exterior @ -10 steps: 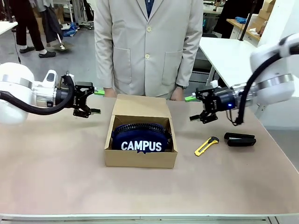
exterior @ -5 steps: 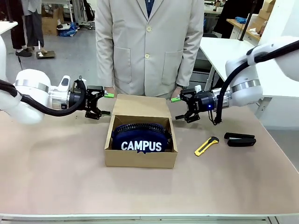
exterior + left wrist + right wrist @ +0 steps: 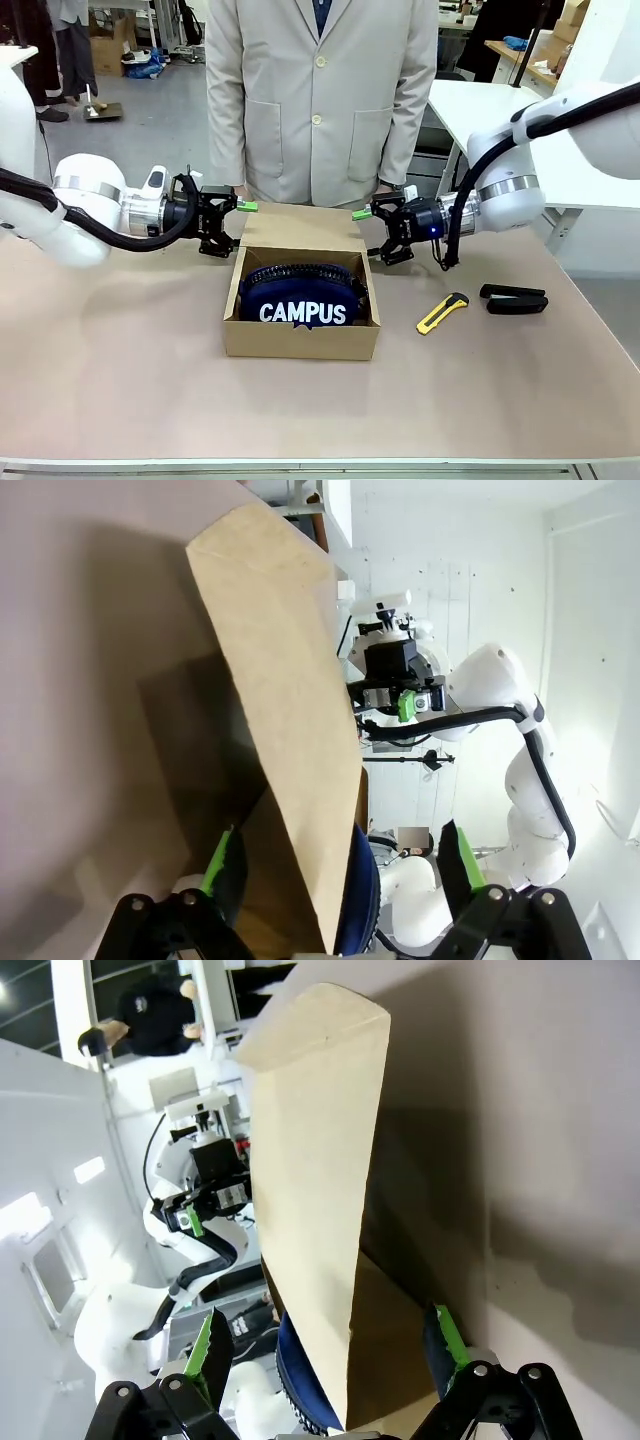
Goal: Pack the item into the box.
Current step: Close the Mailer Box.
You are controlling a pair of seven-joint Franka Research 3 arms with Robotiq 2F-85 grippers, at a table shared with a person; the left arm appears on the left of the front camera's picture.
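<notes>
Well, the soft navy-blue fabric "CAMPUS" pouch already sits inside the shallow brown cardboard box. The left gripper and the right gripper both gape open astride the upright lid flap; pushing unevenly could crease it or skid the box.

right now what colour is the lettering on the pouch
White lettering on the navy pouch; clearest in front view.

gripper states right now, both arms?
Left gripper: open, holding nothing, at the side edge of the lid flap.
Right gripper: open, holding nothing, at the flap's opposite side edge.
</notes>
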